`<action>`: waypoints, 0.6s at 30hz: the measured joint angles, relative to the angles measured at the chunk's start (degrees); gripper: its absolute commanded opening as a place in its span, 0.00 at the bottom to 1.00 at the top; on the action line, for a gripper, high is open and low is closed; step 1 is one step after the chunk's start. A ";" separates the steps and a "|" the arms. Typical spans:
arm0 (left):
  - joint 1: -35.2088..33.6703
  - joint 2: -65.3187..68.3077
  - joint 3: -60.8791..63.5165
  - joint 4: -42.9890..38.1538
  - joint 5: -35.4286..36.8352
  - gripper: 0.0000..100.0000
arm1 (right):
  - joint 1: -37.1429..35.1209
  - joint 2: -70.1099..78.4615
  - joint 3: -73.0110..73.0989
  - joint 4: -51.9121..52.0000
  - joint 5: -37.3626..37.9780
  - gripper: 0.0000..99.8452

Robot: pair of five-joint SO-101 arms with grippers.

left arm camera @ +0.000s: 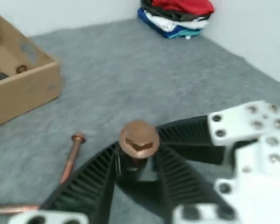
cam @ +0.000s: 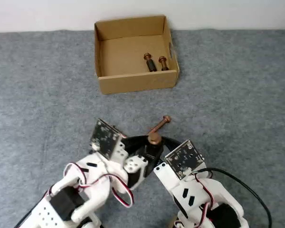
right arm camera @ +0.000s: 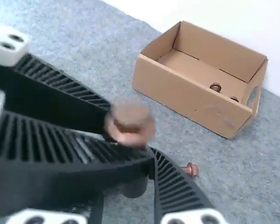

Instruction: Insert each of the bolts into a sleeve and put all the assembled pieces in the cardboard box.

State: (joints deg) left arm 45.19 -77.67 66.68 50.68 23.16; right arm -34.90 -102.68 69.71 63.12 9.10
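Cardboard box (cam: 99, 47) at the far side of the table, open top. Two assembled pieces (cam: 156, 62) lie side by side against its right wall.

Left gripper (left arm camera: 135, 157): fingers opening around the dark sleeve (left arm camera: 130, 166), one on each side of its body. The sleeve is held upright above the carpet, between the two arms.

Bolt (cam: 154, 138): copper hex head sits on top of the sleeve, shank hidden, so it appears to be seated or nearly so.

Loose bolt (cam: 160, 125): lies flat on the carpet just beyond the held pair, head pointing away from the arms, not touching them.

Right gripper (right arm camera: 150, 161): fingers drawn together at the same assembly, apparently on the bolt just under the head. The exact contact is hard to make out.

Handling judgement: both parts are rigid metal, small and dense for their size, and not fragile. The surfaces look smooth, so a pinch may slip. The round sections will roll if dropped on a hard surface, though the carpet should damp that. Best hold on the sleeve is across its mid-body. Best hold on the bolt is the shank close under the head, which serves as a stop. For the loose bolt, straddle the mid-shank from above.
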 measured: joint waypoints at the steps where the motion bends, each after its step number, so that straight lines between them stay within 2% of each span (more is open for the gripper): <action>1: -0.18 0.00 -0.18 0.88 -0.35 0.28 | 0.00 -0.09 0.00 0.09 0.18 0.01; 6: -0.79 -0.09 -3.16 5.45 -1.05 0.28 | -0.09 -1.05 -0.18 0.18 0.44 0.01; 12: -4.57 0.62 -9.93 10.64 -2.64 0.28 | -0.09 -1.05 -0.26 0.00 -0.09 0.01; 15: -7.82 0.62 -13.54 13.45 -3.60 0.20 | 0.35 0.26 -0.09 0.00 -3.69 0.01; 18: -14.86 0.44 -15.91 16.70 -3.96 0.05 | 2.73 0.53 -0.18 -0.09 -8.35 0.01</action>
State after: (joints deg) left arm 30.33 -77.23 50.77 67.38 19.21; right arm -32.18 -102.15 69.54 63.03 0.75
